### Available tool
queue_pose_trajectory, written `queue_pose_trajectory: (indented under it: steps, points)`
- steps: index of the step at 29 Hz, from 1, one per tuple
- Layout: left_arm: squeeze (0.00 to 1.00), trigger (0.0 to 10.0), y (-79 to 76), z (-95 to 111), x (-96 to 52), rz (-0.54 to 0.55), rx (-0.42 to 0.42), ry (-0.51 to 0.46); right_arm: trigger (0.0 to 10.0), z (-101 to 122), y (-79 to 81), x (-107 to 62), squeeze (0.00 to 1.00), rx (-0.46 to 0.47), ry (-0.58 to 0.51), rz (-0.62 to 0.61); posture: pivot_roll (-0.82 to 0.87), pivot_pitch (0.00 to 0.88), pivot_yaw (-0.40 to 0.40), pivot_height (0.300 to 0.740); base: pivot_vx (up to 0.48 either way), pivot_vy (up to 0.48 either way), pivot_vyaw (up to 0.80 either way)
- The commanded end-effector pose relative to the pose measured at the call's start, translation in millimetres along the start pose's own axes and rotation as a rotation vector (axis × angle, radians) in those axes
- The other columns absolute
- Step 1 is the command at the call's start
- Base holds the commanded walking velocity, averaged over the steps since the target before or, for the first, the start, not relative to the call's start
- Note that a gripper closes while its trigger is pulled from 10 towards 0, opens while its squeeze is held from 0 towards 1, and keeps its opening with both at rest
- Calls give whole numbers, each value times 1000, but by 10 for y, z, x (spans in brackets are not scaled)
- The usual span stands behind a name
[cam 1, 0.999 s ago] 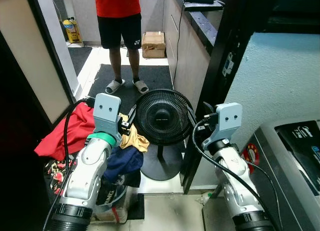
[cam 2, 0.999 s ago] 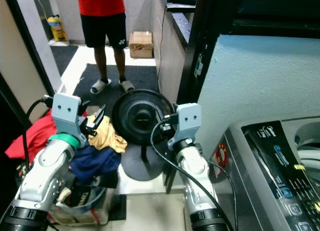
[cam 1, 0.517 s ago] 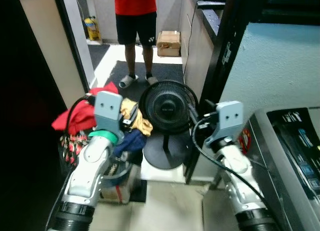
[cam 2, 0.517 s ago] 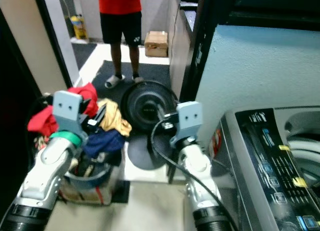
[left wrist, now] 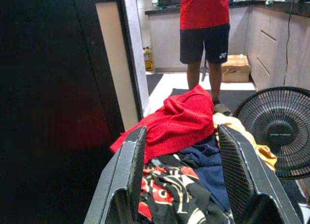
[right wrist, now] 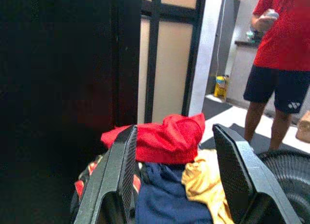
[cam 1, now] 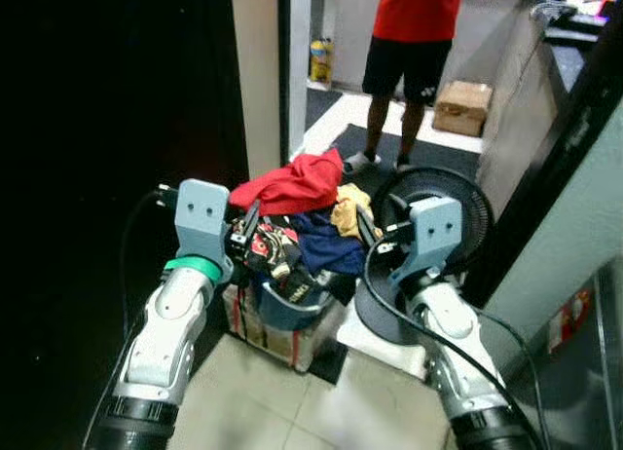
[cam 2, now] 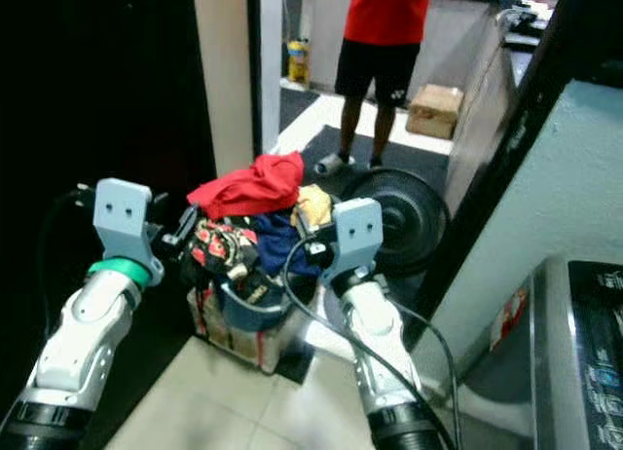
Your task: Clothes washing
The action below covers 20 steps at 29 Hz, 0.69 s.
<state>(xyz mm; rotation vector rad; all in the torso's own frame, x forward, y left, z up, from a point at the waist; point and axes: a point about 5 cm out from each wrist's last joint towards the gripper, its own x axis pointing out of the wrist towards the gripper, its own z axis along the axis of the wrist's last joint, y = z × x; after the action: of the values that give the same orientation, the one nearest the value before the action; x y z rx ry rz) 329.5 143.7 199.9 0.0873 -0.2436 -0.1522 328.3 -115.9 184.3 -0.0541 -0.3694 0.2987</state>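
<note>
A heap of clothes sits in a blue basket [cam 1: 288, 312] on the floor straight ahead. On top lies a red garment [cam 1: 292, 183], with a navy one [cam 1: 326, 247], a yellow one [cam 1: 348, 209] and a black-and-red patterned one [cam 1: 274, 252] beneath it. My left gripper [cam 1: 247, 232] is raised at the heap's left side and stands open with nothing between its fingers [left wrist: 131, 166]. At the heap's right side my right gripper [cam 1: 369, 228] is raised too, open and holding nothing. Both wrist views look over the red garment [right wrist: 167, 136].
A black floor fan [cam 1: 450, 203] stands just right of the basket, behind my right arm. A person [cam 1: 419, 26] stands on a dark mat beyond, near a cardboard box [cam 1: 462, 105]. A dark door panel [cam 1: 117, 129] lies left; the washing machine [cam 2: 584, 362] is at the right edge.
The camera has swung left: the basket now sits in the middle between my two grippers, and the fan and washing machine have slid right. Both grippers stay open.
</note>
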Motion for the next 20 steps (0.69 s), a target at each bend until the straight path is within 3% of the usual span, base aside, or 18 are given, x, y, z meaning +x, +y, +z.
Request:
queue_pose_trajectory:
  steps: [1, 20]
  points:
    - [0, 10000, -3, -43, -3, 1, 10, 13, 10000, -21, -27, -27, 0, 9, 5, -9, 31, 4, 36, 740, 292, 0, 0]
    - [0, 10000, -18, -59, 8, -6, 24, 12, 10000, -58, -39, -38, 0, 4, 17, -12, 27, 0, 40, 740, 477, 0, 0]
